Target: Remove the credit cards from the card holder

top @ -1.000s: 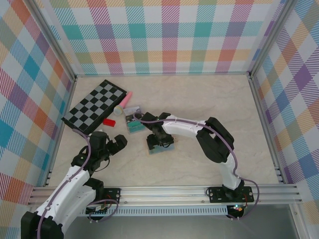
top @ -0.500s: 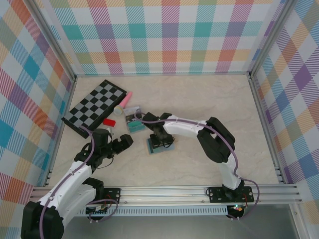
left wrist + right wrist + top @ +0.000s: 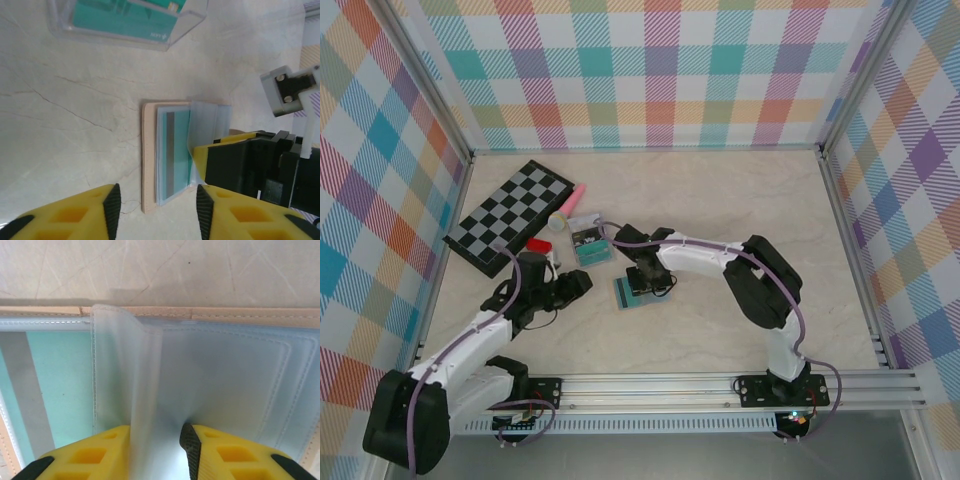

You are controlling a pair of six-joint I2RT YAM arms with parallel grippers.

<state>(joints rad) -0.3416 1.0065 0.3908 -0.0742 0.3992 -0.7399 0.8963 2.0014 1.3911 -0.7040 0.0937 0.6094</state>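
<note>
Right pincer (image 3: 156, 440) pinches the card holder (image 3: 250, 313), lying open beneath it, by a clear sleeve (image 3: 125, 365).

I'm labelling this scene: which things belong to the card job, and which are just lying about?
Job: card holder, teal card inside it, its clear sleeve pinched by the right hand.
Lying about: chessboard, pink object, red object, teal item in clear case.
</note>
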